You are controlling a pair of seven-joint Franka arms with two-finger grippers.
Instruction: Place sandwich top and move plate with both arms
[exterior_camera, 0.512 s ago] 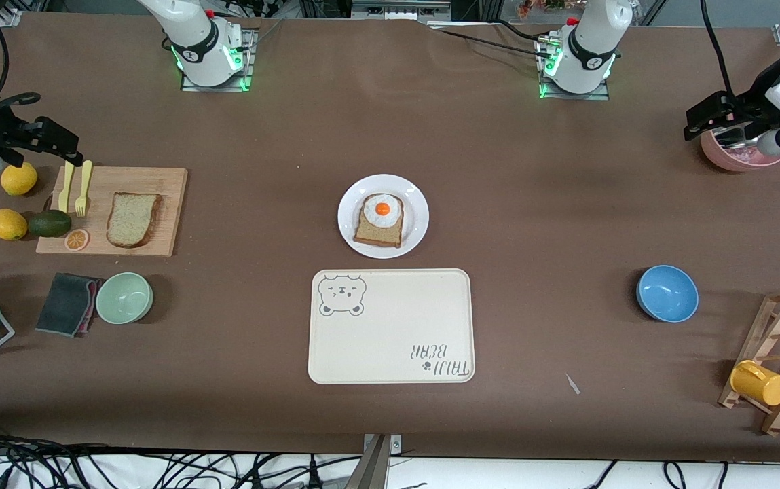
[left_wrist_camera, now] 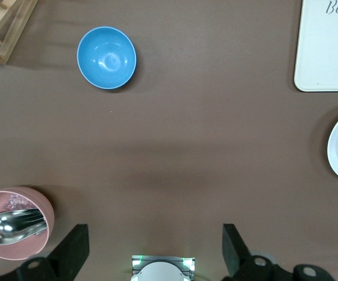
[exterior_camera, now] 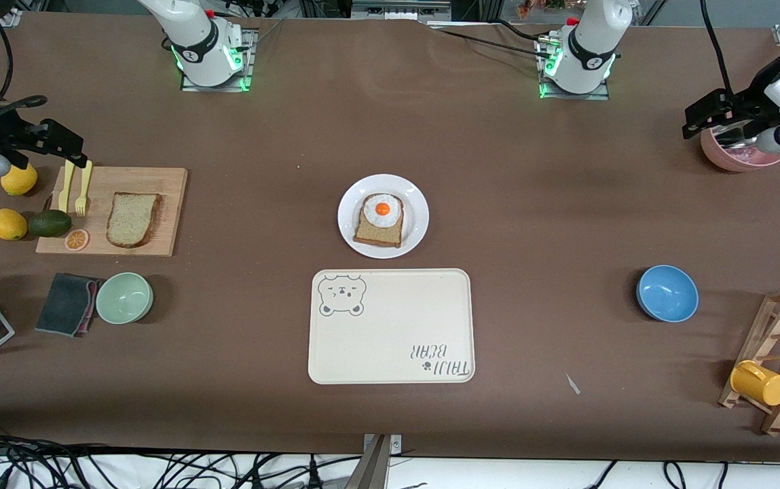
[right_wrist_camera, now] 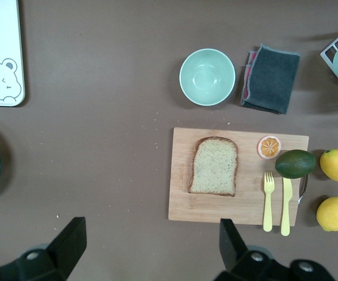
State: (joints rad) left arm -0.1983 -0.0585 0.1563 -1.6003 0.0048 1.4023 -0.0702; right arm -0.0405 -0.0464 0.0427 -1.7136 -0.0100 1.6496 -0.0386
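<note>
right hand (exterior_camera: 67,153), fingers spread and empty, above the cutting board (exterior_camera: 169,204) edge near the cutlery; sandwich top (exterior_camera: 133,219) flat on that board. centre: plate (exterior_camera: 417,227) with egg-topped bread (exterior_camera: 380,219), beside the tray (exterior_camera: 390,339). left hand (exterior_camera: 702,122), spread and empty, waits over the pink bowl (exterior_camera: 743,159). advice: pinch the slice by its crust edges, lift level.

There were two bread slices: the plain sandwich top (exterior_camera: 133,219) on a wooden cutting board (exterior_camera: 169,210), and one bearing a fried egg (exterior_camera: 379,220) on the single white plate (exterior_camera: 415,204). Three bowls stood about: one mint green (exterior_camera: 124,297), one blue (exterior_camera: 666,293), one pink (exterior_camera: 736,157). Beside the board lay two lemons (exterior_camera: 8,224) (exterior_camera: 18,179), and on its edge one avocado (exterior_camera: 49,223). One bear tray (exterior_camera: 390,326) sat just nearer the camera than the plate.
</note>
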